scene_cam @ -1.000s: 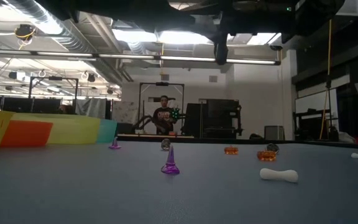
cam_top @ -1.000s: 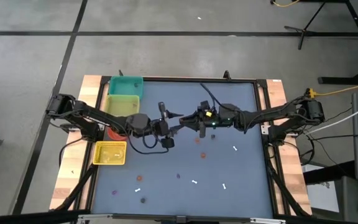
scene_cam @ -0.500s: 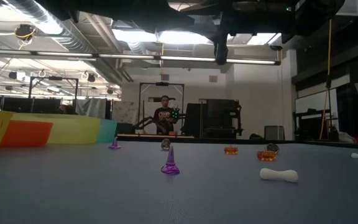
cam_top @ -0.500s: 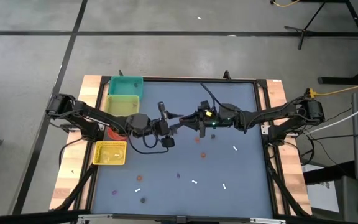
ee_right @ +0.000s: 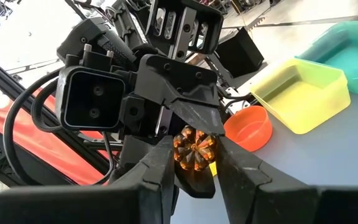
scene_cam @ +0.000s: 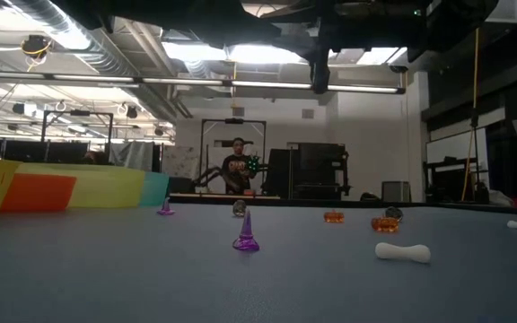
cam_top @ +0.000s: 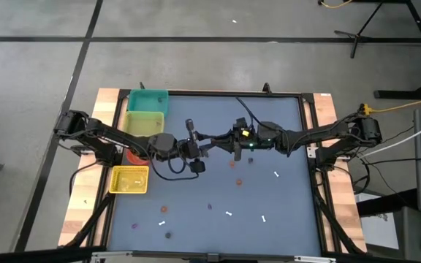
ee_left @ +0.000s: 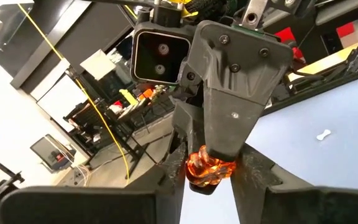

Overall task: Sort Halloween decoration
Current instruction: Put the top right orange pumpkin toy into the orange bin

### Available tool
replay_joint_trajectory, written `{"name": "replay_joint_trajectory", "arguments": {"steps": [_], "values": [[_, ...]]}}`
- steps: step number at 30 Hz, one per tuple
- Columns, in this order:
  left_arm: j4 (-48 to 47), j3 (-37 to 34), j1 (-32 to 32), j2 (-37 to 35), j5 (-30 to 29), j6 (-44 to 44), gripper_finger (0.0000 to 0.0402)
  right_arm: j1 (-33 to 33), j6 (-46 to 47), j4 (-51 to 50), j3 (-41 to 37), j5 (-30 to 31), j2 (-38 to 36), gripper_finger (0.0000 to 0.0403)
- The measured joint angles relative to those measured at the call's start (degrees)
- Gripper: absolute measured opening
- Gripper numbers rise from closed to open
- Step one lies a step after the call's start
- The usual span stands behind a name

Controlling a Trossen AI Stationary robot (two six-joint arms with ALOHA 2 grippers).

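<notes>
Handover: both arms meet above the table's middle, gripper tips together, passing one orange pumpkin (ee_right: 194,151) in mid-air
Right gripper (ee_right: 193,163): pinching the pumpkin between its fingers
Left gripper (ee_left: 209,176): fingers at both sides of the same pumpkin; judged to be taking it over
Bins: teal bin (cam_top: 148,99), yellow bin (cam_top: 144,120) and small red bowl (ee_right: 248,127) on the left arm's side, likely why it receives
Remaining trinkets: purple cone (scene_cam: 246,233), white stick (scene_cam: 402,252), scattered on the table (cam_top: 283,124)
</notes>
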Motion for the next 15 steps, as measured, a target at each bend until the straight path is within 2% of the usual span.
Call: {"name": "replay_joint_trajectory", "arguments": {"steps": [15], "values": [[-0.1,0.0,0.0,0.0,0.1,-0.1,0.0078,0.0,0.4,-0.4,0.0,0.0,0.0,0.0097]]}}
